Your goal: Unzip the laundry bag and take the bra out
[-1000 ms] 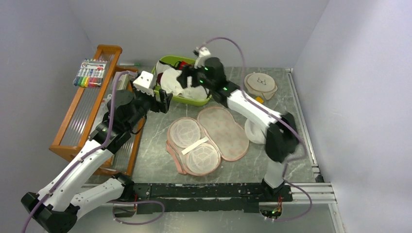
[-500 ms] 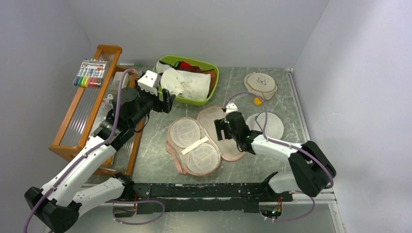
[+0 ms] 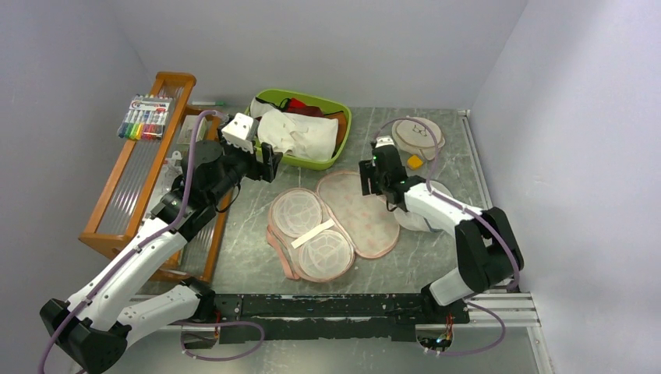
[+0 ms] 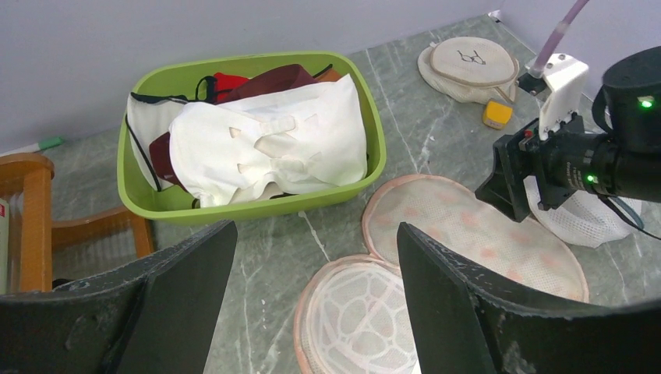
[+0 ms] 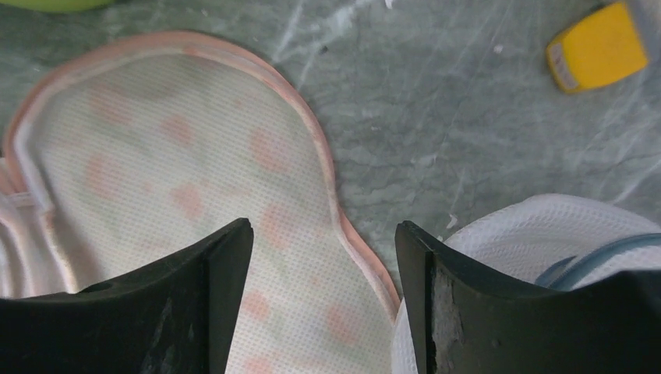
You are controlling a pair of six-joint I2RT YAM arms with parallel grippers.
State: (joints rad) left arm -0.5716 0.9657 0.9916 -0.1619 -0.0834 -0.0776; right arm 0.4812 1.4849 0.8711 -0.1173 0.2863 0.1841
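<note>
The laundry bag (image 3: 360, 212) lies unzipped and opened flat at the table's middle. Its right half shows the pale pink inside (image 5: 156, 179); its left half holds two mesh cup panels (image 3: 309, 232). The white bra (image 3: 302, 135) lies in the green bin, on top of a maroon garment, also in the left wrist view (image 4: 273, 140). My right gripper (image 3: 372, 179) is open and empty, low over the bag's right rim (image 5: 323, 234). My left gripper (image 3: 265, 165) is open and empty, between the bin and the bag (image 4: 312, 234).
The green bin (image 3: 344, 125) stands at the back. A white mesh bag (image 3: 427, 206) lies right of the laundry bag, under the right arm. A round cream disc (image 3: 418, 136) and a small yellow block (image 3: 415, 162) lie back right. A wooden rack (image 3: 148, 175) with markers (image 3: 145, 118) stands left.
My right gripper left the bin, where the bra now lies free, swung down over the laundry bag, then moved back and right to its right rim. The left arm barely moved.
</note>
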